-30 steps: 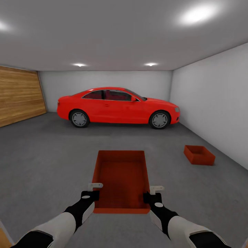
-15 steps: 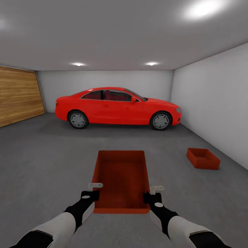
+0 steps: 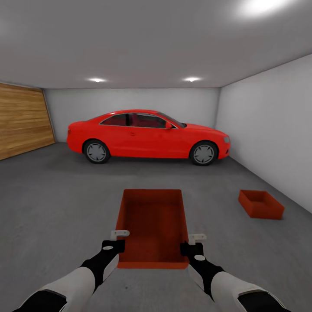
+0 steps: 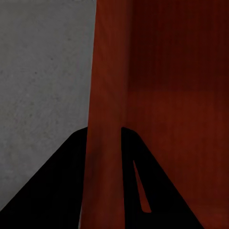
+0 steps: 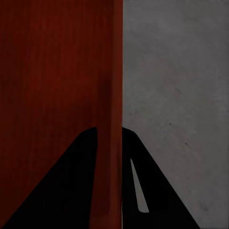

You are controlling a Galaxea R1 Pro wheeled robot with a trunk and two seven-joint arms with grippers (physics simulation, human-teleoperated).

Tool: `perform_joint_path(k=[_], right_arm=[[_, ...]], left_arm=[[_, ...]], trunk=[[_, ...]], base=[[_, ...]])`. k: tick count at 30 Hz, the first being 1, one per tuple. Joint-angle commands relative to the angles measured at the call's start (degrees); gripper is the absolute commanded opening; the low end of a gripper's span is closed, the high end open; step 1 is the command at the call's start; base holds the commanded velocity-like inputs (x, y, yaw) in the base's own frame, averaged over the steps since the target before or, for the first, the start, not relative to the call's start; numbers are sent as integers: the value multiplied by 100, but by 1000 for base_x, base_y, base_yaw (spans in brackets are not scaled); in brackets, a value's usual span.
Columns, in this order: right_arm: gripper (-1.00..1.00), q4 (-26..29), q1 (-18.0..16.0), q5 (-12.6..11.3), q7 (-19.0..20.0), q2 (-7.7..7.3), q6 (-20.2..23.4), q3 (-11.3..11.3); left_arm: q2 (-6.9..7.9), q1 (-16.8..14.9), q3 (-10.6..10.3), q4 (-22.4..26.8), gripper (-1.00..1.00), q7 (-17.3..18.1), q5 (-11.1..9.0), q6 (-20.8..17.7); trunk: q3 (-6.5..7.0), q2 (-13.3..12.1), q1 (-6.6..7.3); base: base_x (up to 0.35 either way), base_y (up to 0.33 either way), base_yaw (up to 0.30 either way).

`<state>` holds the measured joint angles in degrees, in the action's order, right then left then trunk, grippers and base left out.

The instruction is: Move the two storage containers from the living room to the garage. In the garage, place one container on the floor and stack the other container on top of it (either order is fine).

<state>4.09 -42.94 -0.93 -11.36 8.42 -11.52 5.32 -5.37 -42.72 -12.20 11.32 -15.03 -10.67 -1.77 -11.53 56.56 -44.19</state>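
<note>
I hold an orange-red storage container [image 3: 152, 225] out in front of me above the garage floor [image 3: 56, 203]. My left gripper [image 3: 118, 245] is shut on its left wall [image 4: 102, 143], a black finger [image 4: 62, 186] on each side. My right gripper [image 3: 190, 248] is shut on its right wall [image 5: 113, 143] in the same way. The other storage container [image 3: 261, 204] sits on the dark grey concrete at the right, close to the pale wall.
A red car [image 3: 147, 135] is parked across the far end of the garage. Wooden panelled doors [image 3: 21, 121] line the left side and a pale wall [image 3: 268, 130] runs along the right. Open concrete lies between me and the car.
The whole view has drifted: the car has grown slightly, and the container on the floor has slid right and grown slightly. My grippers keep the same hold on the carried container.
</note>
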Motion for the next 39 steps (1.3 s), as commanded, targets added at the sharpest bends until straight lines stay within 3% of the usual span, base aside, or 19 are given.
perform_joint_path(k=[1, 39], right_arm=[[-100, -271, -4, -92, -324, -51, -27, -13], [-100, -271, -4, -92, -322, -51, -26, -13]], left_arm=[[5, -9, 60, 27, -100, -194, 92, 52], [9, -9, 61, 10, -100, -194, 92, 53]], trunk=[[-7, 5, -4], [-7, 5, -4]], base=[[322, 0, 0], [322, 0, 0]])
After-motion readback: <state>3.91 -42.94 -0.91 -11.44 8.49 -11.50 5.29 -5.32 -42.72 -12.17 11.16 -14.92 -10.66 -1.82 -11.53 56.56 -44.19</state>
